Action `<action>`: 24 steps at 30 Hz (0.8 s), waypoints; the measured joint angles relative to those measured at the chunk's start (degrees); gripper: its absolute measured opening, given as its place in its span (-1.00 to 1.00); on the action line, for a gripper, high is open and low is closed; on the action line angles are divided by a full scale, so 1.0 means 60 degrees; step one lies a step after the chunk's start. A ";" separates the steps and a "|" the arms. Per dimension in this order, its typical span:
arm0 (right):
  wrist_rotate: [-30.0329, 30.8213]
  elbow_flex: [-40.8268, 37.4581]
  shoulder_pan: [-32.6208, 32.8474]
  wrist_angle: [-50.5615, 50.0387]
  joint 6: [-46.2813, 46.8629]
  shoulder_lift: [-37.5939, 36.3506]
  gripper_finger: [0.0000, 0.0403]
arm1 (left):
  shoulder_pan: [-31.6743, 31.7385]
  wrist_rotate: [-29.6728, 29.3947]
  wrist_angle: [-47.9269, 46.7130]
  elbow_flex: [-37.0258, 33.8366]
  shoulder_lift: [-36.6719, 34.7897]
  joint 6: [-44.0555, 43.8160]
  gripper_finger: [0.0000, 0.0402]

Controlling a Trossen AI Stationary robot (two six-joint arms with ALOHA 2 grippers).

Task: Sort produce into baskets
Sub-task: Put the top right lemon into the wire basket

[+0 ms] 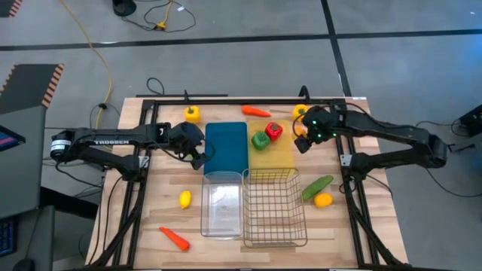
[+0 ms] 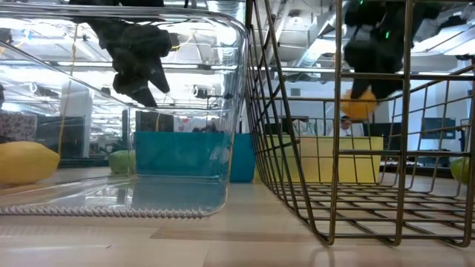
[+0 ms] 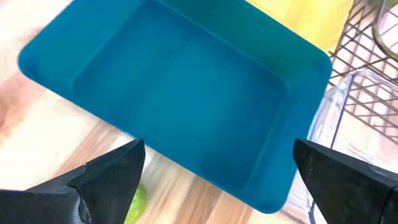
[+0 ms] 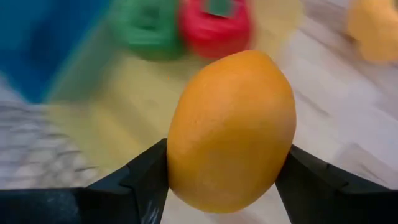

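Right gripper [image 4: 227,180], jaws clamped on an orange [image 4: 231,130], hangs at the yellow tray's [image 1: 282,156] 3 o'clock edge; the tray lies toward 9 o'clock from it. Left gripper [image 3: 221,180], jaws wide, hovers beside the empty blue tray [image 3: 180,93].

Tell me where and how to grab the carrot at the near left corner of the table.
Grip the carrot across its thicker orange middle, coming straight down from above. It lies flat and slanted on bare wood, left of the clear bin, so set the fingers crosswise to its length. The open left gripper is the nearer one.
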 joint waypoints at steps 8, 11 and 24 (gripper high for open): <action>-0.0031 0.0356 0.2399 0.0451 0.0079 -0.0521 0.37 | 0.0000 0.0075 -0.0007 0.0000 0.0004 0.0000 0.97; -0.0031 0.0356 0.3411 0.0773 0.0079 -0.0453 0.37 | 0.0000 0.0075 -0.0010 0.0000 0.0004 0.0000 0.97; 0.0017 0.0356 0.6568 0.2508 -0.0252 0.0815 0.37 | 0.0000 0.0072 -0.0011 0.0004 0.0004 0.0522 0.97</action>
